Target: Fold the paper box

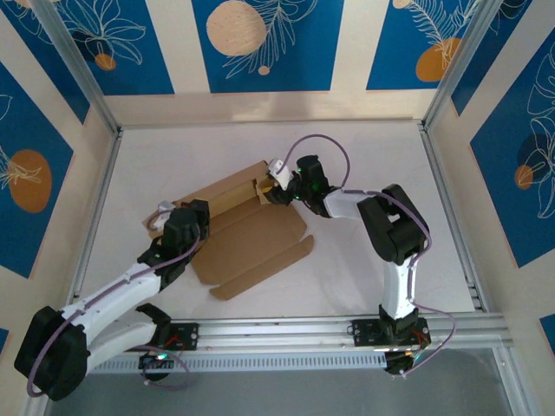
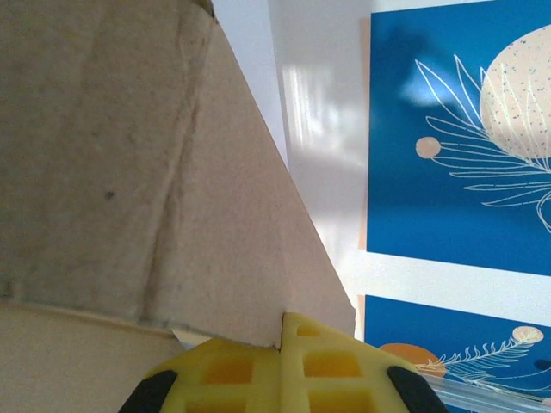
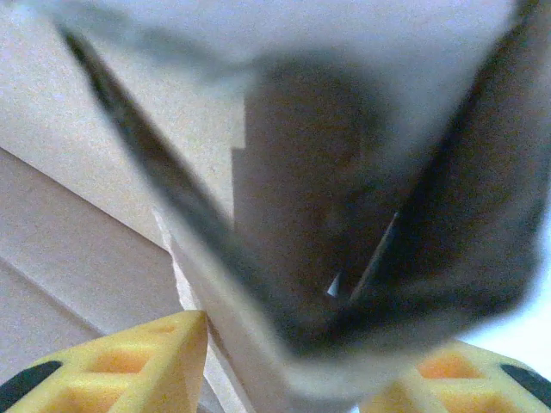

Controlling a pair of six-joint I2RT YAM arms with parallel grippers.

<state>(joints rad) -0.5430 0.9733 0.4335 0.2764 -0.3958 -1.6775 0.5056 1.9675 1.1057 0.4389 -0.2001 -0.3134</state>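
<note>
The paper box (image 1: 251, 238) lies mid-table as a brown cardboard sheet, its far long wall raised and its near flaps flat. My left gripper (image 1: 186, 224) is at the box's left end. In the left wrist view its yellow fingers (image 2: 344, 370) are shut together, with an edge of the cardboard (image 2: 129, 172) pinched in their seam. My right gripper (image 1: 265, 191) is at the right end of the raised wall. In the right wrist view its fingers (image 3: 146, 366) stand apart, and a blurred folded corner of the cardboard (image 3: 284, 215) sits between them.
The white table (image 1: 390, 156) is fenced by aluminium rails (image 1: 329, 329) at the front and at both sides. Blue and cream patterned walls (image 1: 260, 43) stand behind. Bare table surface lies right of the box and beyond it.
</note>
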